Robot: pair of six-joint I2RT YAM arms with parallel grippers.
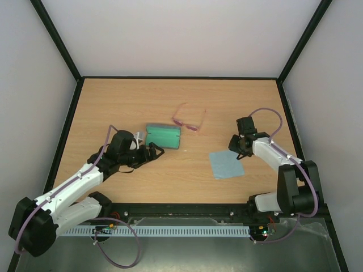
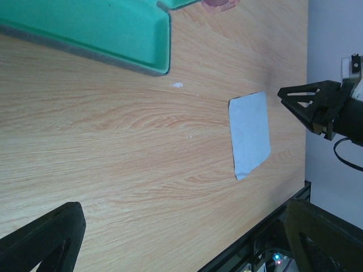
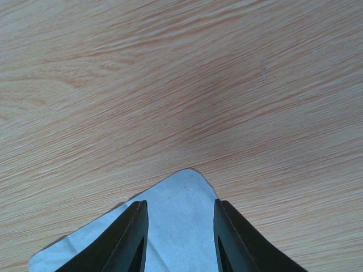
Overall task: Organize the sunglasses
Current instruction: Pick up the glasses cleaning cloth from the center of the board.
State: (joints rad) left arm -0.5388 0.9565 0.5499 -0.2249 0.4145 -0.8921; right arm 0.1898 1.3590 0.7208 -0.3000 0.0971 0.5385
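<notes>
The sunglasses (image 1: 190,118), thin pinkish-red wire frames, lie on the table behind the open case (image 1: 163,136), grey-blue with green lining. The light-blue cloth (image 1: 226,164) lies flat to the right. My left gripper (image 1: 157,150) is open and empty, just left of and in front of the case. In the left wrist view the case (image 2: 102,31) is at the top, with a bit of pink frame (image 2: 221,4) at the top edge and the cloth (image 2: 249,133) beyond. My right gripper (image 3: 180,204) is open, its fingers straddling the far corner of the cloth (image 3: 181,192).
The wooden table (image 1: 113,102) has black-edged walls at the left, back and right. A black rail (image 1: 181,209) runs along the near edge by the arm bases. The right gripper (image 2: 312,105) shows in the left wrist view.
</notes>
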